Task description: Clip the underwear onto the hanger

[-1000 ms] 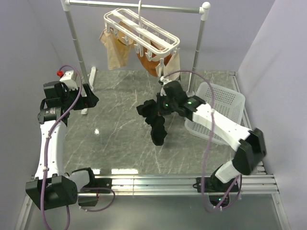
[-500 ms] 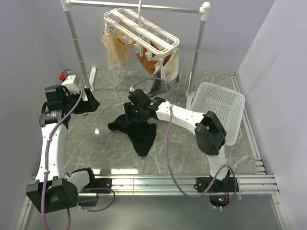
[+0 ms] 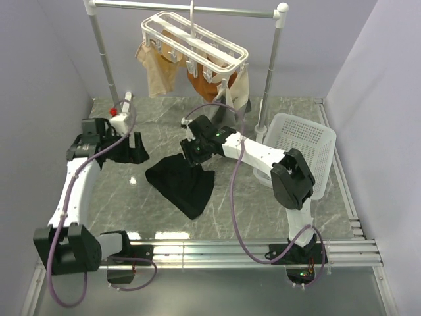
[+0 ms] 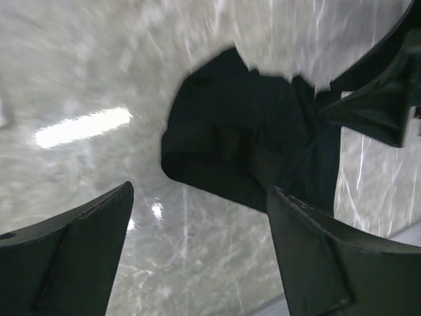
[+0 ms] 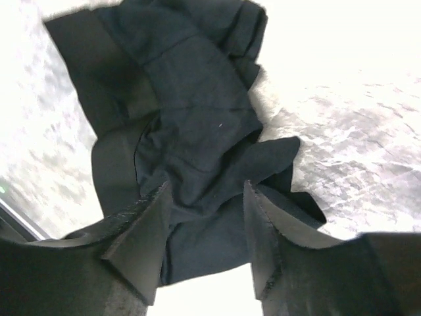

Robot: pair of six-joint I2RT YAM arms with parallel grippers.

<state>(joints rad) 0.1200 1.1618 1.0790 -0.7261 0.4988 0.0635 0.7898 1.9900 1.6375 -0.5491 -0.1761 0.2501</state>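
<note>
The black underwear (image 3: 181, 185) lies spread on the grey marble table, left of centre. My right gripper (image 3: 195, 153) is over its far edge. In the right wrist view the jaws (image 5: 206, 186) stand apart with the crumpled underwear (image 5: 191, 125) under and between them, not pinched. My left gripper (image 3: 141, 153) is open and empty just left of the underwear. The left wrist view shows the underwear (image 4: 250, 151) ahead of the wide-open jaws (image 4: 200, 191), apart from them. The white hanger (image 3: 195, 41) hangs from the rail at the back, with small clips under it.
Tan garments (image 3: 156, 67) and an orange garment (image 3: 205, 84) hang from the hanger. The metal rail stand (image 3: 272, 62) rises behind. A white laundry basket (image 3: 308, 141) sits at the right. My right gripper shows at the left wrist view's upper right (image 4: 388, 85).
My right gripper carried the underwear left and down; it now lies spread on the table and the jaws stand apart. My left arm has swung right, close to the underwear.
</note>
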